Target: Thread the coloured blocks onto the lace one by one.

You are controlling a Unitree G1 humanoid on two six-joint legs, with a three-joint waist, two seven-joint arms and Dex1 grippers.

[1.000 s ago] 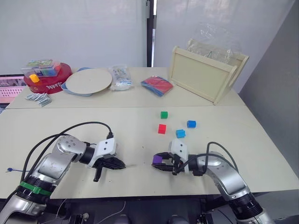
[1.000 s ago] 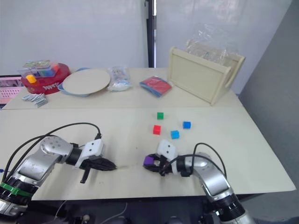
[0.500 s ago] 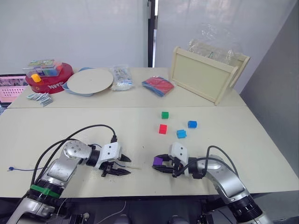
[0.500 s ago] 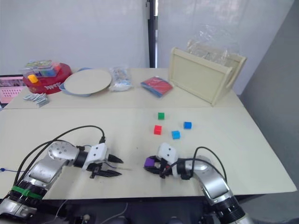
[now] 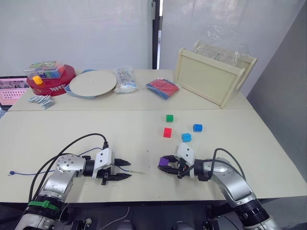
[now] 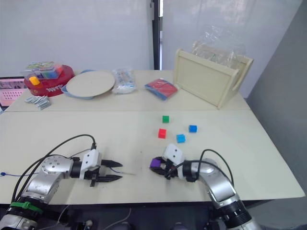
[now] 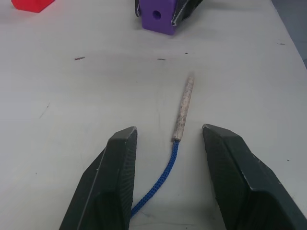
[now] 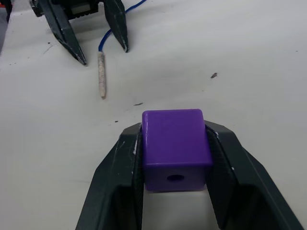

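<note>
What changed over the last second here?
The left tool turned to point at the purple block and now lies open astride the lace, whose tip lies on the table. The right tool stays shut on the block; loose blocks unmoved.

Five coloured blocks are counted: one purple block (image 5: 163,163), one red block (image 5: 167,132), one green block (image 5: 169,118) and two blue blocks, a lighter one (image 5: 186,137) and a darker one (image 5: 197,127). One lace (image 7: 163,168) is counted, with one pale tip (image 7: 184,108). Two end effectors are seen, left (image 5: 123,169) and right (image 5: 169,166). On the far desk (image 5: 144,101), one wooden tray (image 5: 211,76), one round board (image 5: 92,82) and one red tub (image 5: 49,81) are counted.
</note>
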